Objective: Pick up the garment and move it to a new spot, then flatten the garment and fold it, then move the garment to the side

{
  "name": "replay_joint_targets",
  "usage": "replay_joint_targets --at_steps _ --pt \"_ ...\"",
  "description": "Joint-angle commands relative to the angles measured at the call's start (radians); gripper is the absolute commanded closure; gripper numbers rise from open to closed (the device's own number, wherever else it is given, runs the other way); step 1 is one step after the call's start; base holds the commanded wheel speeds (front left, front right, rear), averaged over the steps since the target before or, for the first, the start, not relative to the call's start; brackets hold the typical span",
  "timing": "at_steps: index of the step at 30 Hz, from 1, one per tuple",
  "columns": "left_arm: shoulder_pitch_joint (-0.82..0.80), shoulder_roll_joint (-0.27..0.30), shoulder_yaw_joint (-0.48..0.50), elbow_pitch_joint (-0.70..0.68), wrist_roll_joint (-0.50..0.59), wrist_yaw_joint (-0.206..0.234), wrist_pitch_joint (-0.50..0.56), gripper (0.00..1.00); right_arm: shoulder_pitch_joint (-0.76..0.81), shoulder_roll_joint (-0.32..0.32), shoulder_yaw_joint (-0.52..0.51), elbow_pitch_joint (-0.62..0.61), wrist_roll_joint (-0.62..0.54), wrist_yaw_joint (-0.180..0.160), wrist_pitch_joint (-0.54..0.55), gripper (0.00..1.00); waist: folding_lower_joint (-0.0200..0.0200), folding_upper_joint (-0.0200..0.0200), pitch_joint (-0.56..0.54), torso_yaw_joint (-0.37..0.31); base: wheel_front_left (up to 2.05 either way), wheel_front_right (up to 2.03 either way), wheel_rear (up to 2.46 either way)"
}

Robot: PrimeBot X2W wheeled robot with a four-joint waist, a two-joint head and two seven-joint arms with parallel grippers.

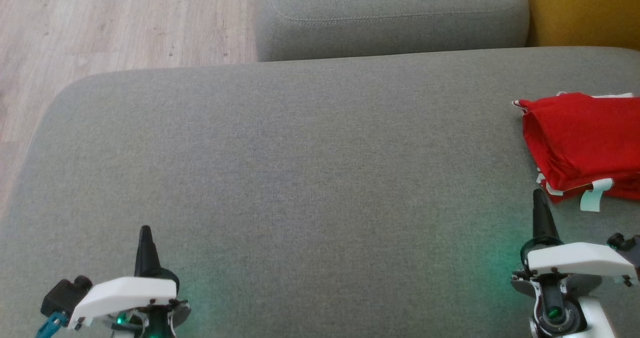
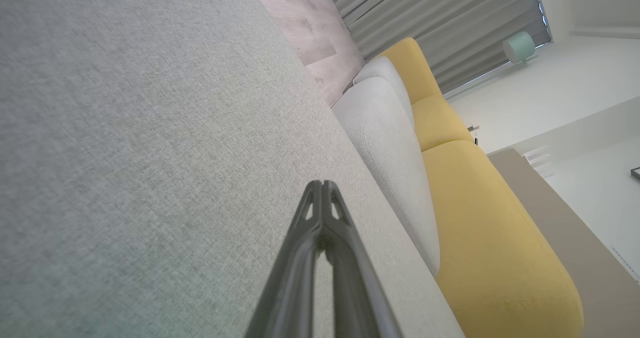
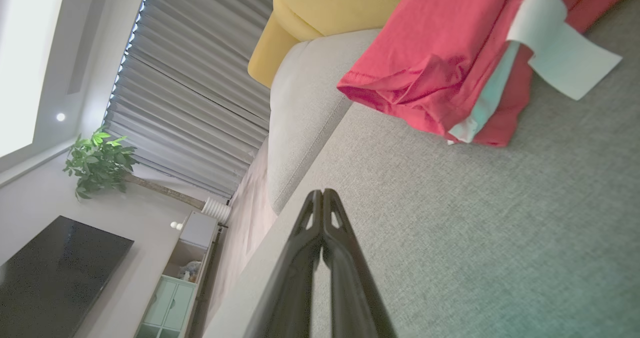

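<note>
We see the red garment point(image 1: 582, 138) folded into a thick stack at the 3 o'clock edge of the grey seat point(image 1: 300, 178) in the head view, running off that side of the frame. White trim point(image 1: 552, 190) shows between its layers, and a pale tag point(image 1: 594, 194) sticks out from its 6 o'clock edge onto the seat. The right gripper point(image 1: 539, 194) sits at 5 o'clock, fingers pressed together and holding nothing, its tip just beside the garment's near corner but apart from it. In the right wrist view we find the garment at 1 o'clock, beyond the closed tip, with bare seat between them. The left gripper point(image 1: 145, 229) sits at 7 o'clock, well apart from the garment, its fingers likewise pressed together and empty over bare fabric. At 12 o'clock a grey cushion point(image 1: 390, 18) adjoins the seat, with a yellow sofa point(image 1: 580, 8) at 1 o'clock and wood floor point(image 1: 100, 28) at 11 o'clock.
</note>
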Motion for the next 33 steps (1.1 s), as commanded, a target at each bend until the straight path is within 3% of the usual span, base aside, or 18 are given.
replay_joint_targets --at_steps 1,33 --pt "-0.036 0.004 0.031 -0.042 -0.028 -0.01 0.007 1.0 -0.03 -0.003 0.004 -0.044 0.036 0.0 0.01 1.0 0.0 0.0 0.0 0.0 0.0 0.0 0.0" --pt "-0.034 0.006 0.103 -0.092 -0.333 -0.035 0.102 1.0 -0.019 -0.005 -0.041 -0.106 0.397 -0.001 0.104 1.0 -0.0001 0.0 -0.005 -0.007 0.0 0.0 0.0"
